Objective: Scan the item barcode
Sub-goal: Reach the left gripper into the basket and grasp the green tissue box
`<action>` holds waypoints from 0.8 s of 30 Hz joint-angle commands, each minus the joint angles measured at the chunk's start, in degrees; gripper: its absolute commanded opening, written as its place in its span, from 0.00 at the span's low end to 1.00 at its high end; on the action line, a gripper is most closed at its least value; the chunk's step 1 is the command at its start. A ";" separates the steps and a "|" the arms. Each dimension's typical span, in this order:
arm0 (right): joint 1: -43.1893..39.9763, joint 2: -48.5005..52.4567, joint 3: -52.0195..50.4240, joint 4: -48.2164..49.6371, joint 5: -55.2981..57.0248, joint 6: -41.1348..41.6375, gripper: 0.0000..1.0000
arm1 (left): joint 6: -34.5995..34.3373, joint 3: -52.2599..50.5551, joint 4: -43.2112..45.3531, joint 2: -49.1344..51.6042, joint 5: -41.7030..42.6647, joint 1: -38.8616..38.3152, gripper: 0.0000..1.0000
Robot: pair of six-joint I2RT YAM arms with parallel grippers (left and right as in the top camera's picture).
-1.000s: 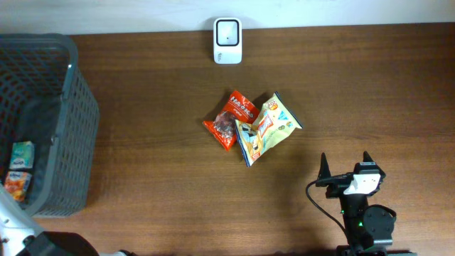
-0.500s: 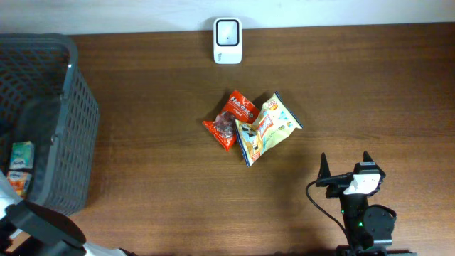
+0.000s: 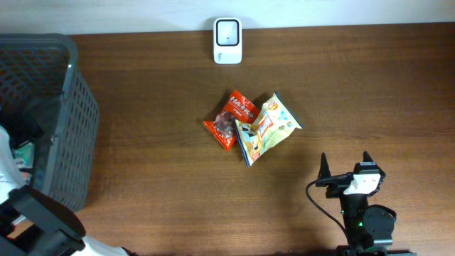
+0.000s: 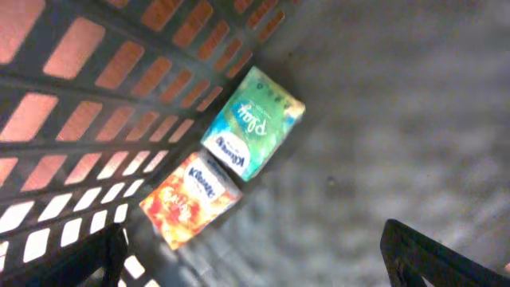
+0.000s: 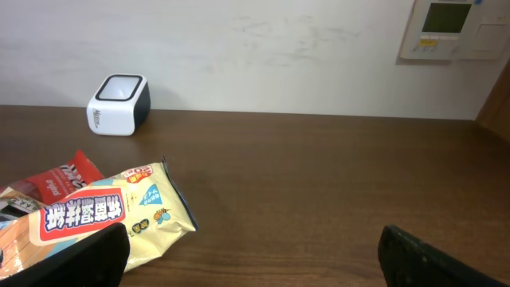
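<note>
white scanner point(image 3: 227, 41) sits at the far edge of the table point(image 3: 370, 85), window facing up, and everything reads off it. on the robot's side of the scanner, a touch to its right, two snack bags lie flat on the wood: the red snack packet point(image 3: 229, 119) and the yellow snack packet point(image 3: 266, 128), touching, with the yellow one's edge overlapping the red. neither is held. further out from the scanner, past the bags and off to the right, the right gripper point(image 3: 345, 163) hangs with its jaws spread wide and nothing between them; its wrist view shows the yellow bag low on the left and the scanner against the wall behind it. way over to the scanner's left stands the grey basket point(image 3: 71, 121), and the left arm reaches down into it. there the left gripper point(image 4: 255, 259) is wide open too, empty, poised over the basket floor, where a green tissue pack point(image 4: 253, 121) and an orange tissue pack point(image 4: 191, 199) lie corner to corner by the mesh wall.
</note>
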 commanded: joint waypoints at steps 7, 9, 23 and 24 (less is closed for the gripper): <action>-0.37 -0.44 -0.52 -0.15 0.52 -0.13 0.99 | 0.39 -0.42 0.48 -0.04 -0.96 0.00 1.00; -0.37 -0.44 -0.52 -0.17 0.52 -0.13 0.98 | 4.33 -0.44 1.81 -0.04 1.57 0.00 1.00; -0.37 -0.44 -0.52 -0.17 0.50 -0.13 0.98 | 9.73 -1.22 3.76 1.18 2.34 -0.11 0.99; -0.37 -0.44 -0.52 -0.17 0.52 -0.13 0.99 | 9.70 -1.22 3.39 1.11 2.34 -0.11 0.98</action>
